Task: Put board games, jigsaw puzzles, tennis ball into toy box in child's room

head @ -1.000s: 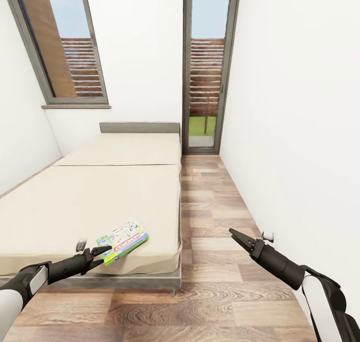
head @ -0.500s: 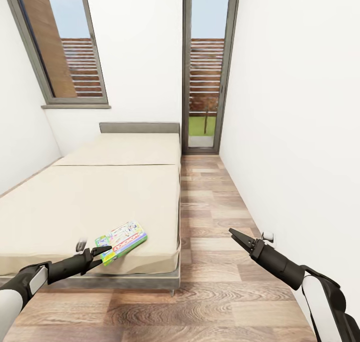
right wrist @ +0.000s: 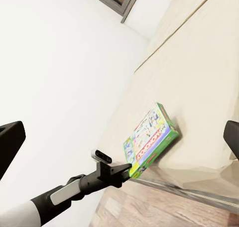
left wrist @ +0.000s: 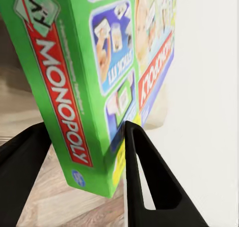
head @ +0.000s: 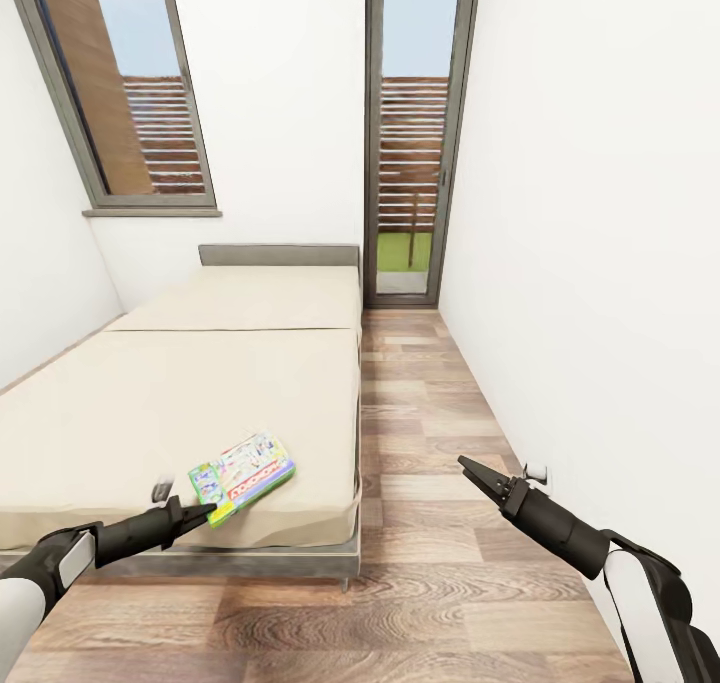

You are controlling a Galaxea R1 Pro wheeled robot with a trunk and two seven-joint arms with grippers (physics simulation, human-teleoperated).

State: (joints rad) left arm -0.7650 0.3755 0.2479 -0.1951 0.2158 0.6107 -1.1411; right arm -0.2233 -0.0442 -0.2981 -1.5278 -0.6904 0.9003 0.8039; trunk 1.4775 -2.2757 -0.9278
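White walls and plank floor frame the bed (head: 180, 403), where the left hand (head: 196, 512) has its fingers clamped on the near corner of the green Monopoly board game (head: 243, 477). Lift it squarely, since a corner grip lets this thin box swing.

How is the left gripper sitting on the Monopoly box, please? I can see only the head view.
Observer: In the left wrist view, the left gripper has one finger on either side of the board game at its green-edged corner, pinching it.
Operator: Thanks. Is the box off the bed?
Observer: The right wrist view shows most of it lying on the mattress, with the gripped corner at the mattress edge.
Operator: And the right gripper?
Observer: Its fingers stand wide apart, holding nothing.
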